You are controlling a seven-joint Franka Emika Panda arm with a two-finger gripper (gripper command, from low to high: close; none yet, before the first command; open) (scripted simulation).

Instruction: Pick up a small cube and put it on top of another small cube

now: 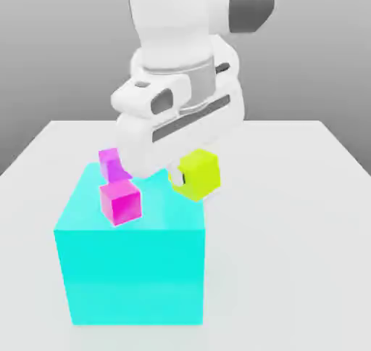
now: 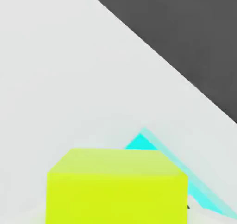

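The small lime cube hangs slightly tilted right under my white hand, beside the far right corner of the big cyan block. My gripper comes down on it from above and is shut on the lime cube. In the hand view the lime cube sits very close, with a corner of the cyan block behind it. A white fingertip with a dark patch shows at the lime cube's left edge in the exterior view.
Two magenta cubes rest on top of the cyan block, one near its middle and one at its far edge, close under my hand. The white table stretches to the exterior view's right.
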